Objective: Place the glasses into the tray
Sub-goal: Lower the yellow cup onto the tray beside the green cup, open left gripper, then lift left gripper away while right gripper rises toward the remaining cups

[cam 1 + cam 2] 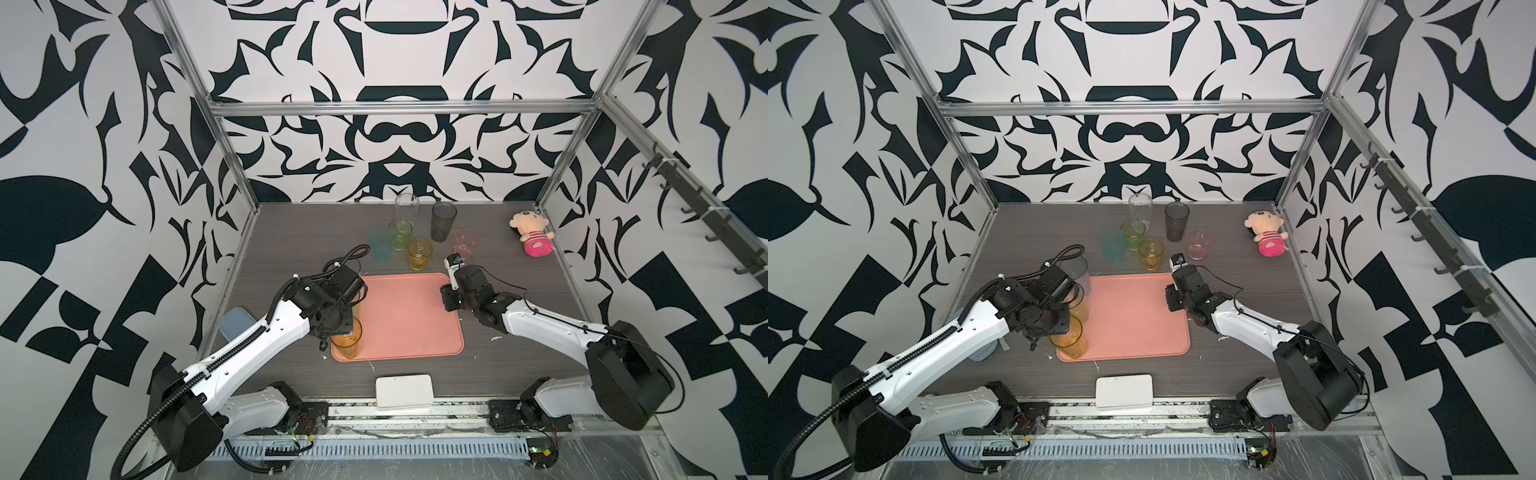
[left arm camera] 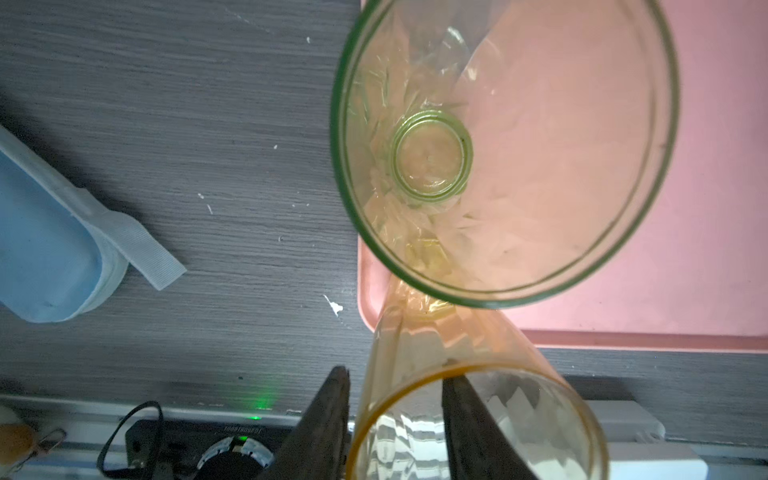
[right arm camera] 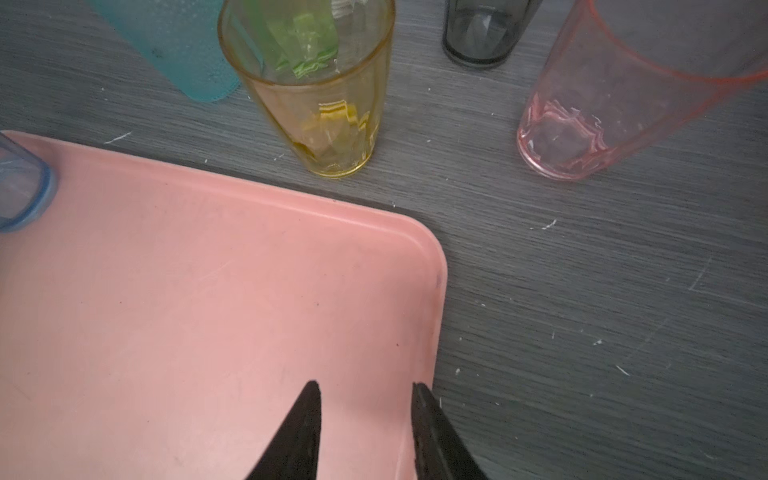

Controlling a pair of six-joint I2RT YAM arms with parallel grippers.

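**Patterned Walls Around a Grey Table**

A swirling black-and-white pattern covers the back wall (image 1: pixel 399 62) at 12 o'clock and the side walls (image 1: pixel 83 166) at 9 and 3 o'clock. A silver aluminium frame (image 1: pixel 399 109) edges the cell. The tabletop (image 1: pixel 307 232) is dark grey wood grain, flecked with white bits. A hook rail (image 1: pixel 706 210) runs along the 3 o'clock side, and a slotted cable duct (image 1: pixel 374 451) lies at 6 o'clock. The light is soft and even.

We count nine glasses. Three stand on the tray (image 1: pixel 411 316) along its left edge: tall amber glass (image 1: pixel 347 343), green-rimmed glass (image 2: pixel 432 153), blue-grey glass (image 3: pixel 25 187). Six stand on the worktop beyond the tray's far edge: clear glass (image 1: pixel 406 212), smoky grey glass (image 1: pixel 444 222), short yellow-green glass (image 1: pixel 401 237), teal glass (image 1: pixel 380 245), short amber glass (image 1: pixel 419 253), pink glass (image 1: pixel 466 244). We further record one tray, one white box (image 1: pixel 404 392), one plush doll (image 1: pixel 534 237) and one blue pouch (image 1: pixel 237 326).
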